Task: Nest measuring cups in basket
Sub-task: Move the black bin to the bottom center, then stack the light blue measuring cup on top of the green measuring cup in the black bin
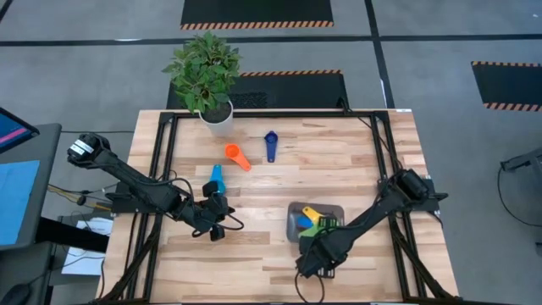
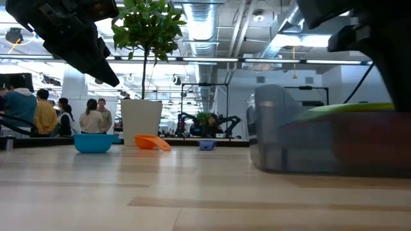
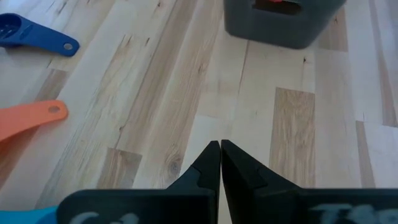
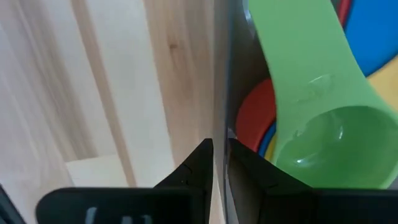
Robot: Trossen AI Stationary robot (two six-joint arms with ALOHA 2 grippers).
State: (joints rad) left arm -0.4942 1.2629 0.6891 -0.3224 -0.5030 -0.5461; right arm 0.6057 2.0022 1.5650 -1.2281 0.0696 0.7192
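The dark grey basket (image 1: 295, 222) stands on the table's right near part and holds nested cups. Of these I see green (image 4: 323, 124), red (image 4: 255, 118), blue (image 4: 373, 37) and yellow (image 1: 312, 213). My right gripper (image 1: 317, 252) is at the basket's near wall, shut on it. Three cups lie on the bare wood: light blue (image 1: 215, 178), orange (image 1: 238, 156) and dark blue (image 1: 271, 144). My left gripper (image 3: 220, 146) is shut and holds nothing. It hovers just near of the light blue cup, pointing toward the basket (image 3: 273, 31). My right gripper (image 4: 219, 144) pinches the basket's near wall (image 4: 222, 74), one finger inside the basket and one outside. It comes in from the table's right side, slanting down. The basket stays flat on the table.
A white pot with a green plant (image 1: 212, 110) stands at the table's far edge, left of centre. Bare wood lies between the loose cups and the basket. In the low view, people (image 2: 45, 112) stand in the room beyond the table.
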